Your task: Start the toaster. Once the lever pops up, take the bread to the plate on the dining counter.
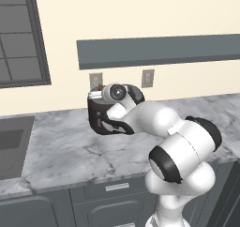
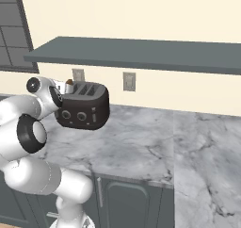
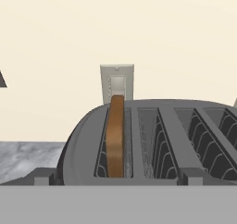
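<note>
Toaster (image 2: pixel 84 110), left of centre in right base view: glossy black-brown body, silver-grey slotted top, two dark round knobs on the front. In hand view the slots are grey with ribbed wire lining.

Bread (image 3: pixel 115 137), standing in the leftmost slot in hand view: tan-brown, edge-on.

Worktop (image 1: pixel 61 146): grey-white marble, darker grey veining. Cabinet fronts (image 1: pixel 112 207) at lower frame: dark grey with pale handles.

Wall (image 2: pixel 141 10): plain cream. Shelf (image 2: pixel 141 52): flat slate grey. Outlet plates (image 2: pixel 129 81): light grey-beige.

Window frame (image 1: pixel 40 38), upper left in left base view: dark grey, grey panes.

Sink (image 1: pixel 11 146), left edge: dark grey.
</note>
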